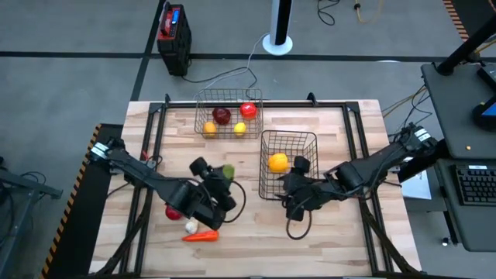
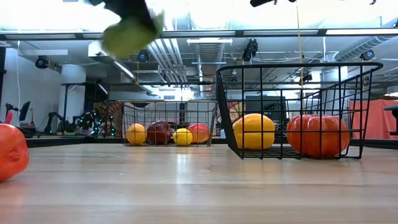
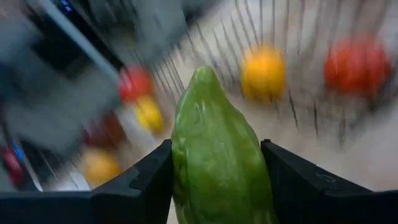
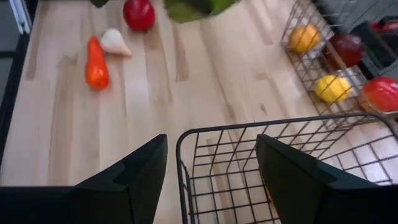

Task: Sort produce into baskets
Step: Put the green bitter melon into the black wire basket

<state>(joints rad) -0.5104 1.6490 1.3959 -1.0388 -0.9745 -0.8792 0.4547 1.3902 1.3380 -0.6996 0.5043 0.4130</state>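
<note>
My left gripper (image 3: 217, 180) is pinching the green cucumber (image 3: 219, 155), up off the table to the left of the near basket. The far basket (image 1: 203, 99) holds red, dark red and yellow pieces. The near basket (image 1: 266, 139) holds a yellow pepper (image 1: 278, 162) and, seen from table height, an orange piece (image 2: 319, 135) beside it. My right gripper (image 4: 211, 165) hangs spread at the near basket's rim. On the wood by my left arm lie a carrot (image 1: 201, 236), garlic (image 1: 191, 227) and a red piece (image 1: 173, 212).
</note>
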